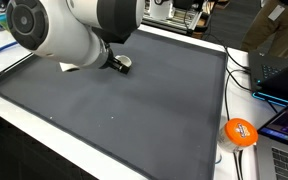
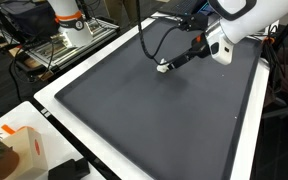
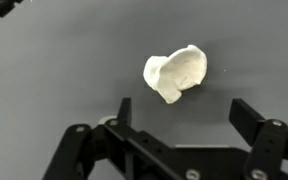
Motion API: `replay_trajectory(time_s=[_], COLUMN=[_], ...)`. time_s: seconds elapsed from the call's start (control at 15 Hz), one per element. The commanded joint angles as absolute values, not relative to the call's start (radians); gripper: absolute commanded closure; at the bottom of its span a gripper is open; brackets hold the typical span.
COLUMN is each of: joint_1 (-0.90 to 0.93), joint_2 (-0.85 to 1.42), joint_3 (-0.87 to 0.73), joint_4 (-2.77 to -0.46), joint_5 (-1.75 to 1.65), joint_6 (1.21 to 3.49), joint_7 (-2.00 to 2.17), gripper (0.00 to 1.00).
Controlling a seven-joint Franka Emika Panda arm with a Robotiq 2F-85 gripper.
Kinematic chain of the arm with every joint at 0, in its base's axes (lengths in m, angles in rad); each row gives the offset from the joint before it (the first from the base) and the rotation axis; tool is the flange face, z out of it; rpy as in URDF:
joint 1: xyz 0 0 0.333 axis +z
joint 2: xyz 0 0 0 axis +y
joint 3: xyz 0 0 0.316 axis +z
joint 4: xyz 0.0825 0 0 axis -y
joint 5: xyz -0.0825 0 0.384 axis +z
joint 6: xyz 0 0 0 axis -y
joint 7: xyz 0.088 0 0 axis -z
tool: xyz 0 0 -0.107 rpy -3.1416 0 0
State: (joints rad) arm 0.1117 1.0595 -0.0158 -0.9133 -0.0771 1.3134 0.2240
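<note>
A small crumpled white wad (image 3: 176, 73) lies on the dark grey mat (image 3: 54, 70). In the wrist view my gripper (image 3: 184, 112) is open, with one black finger (image 3: 124, 108) on each side. The wad lies just beyond the fingertips with nothing between them. In an exterior view the gripper (image 2: 170, 64) hangs low over the mat (image 2: 154, 120) near its far edge, right by the wad (image 2: 163, 68). In an exterior view the arm's big white joint hides much of the gripper (image 1: 121, 64), and a white bit (image 1: 69, 68) shows under the arm.
The mat (image 1: 134, 120) sits in a white-rimmed table top. An orange round object (image 1: 240, 132) and laptops (image 1: 284, 60) with cables are beside it. A cardboard box (image 2: 19, 150) and a black item (image 2: 69, 170) sit at a near corner. A second robot base (image 2: 69, 22) stands behind.
</note>
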Motion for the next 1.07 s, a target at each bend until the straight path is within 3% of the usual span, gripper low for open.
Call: replay_trajectory(time_s=[0.0,1.0], joint_1=[0.108,0.108], joint_2=[1.121,1.208], joint_3=[-0.016,-0.005], joint_4=[-0.826,-0.695], joint_5=[-0.054,-0.058], joint_6=[1.233,1.098], joint_7=[0.228,0.236], gripper=[0.0,0.0])
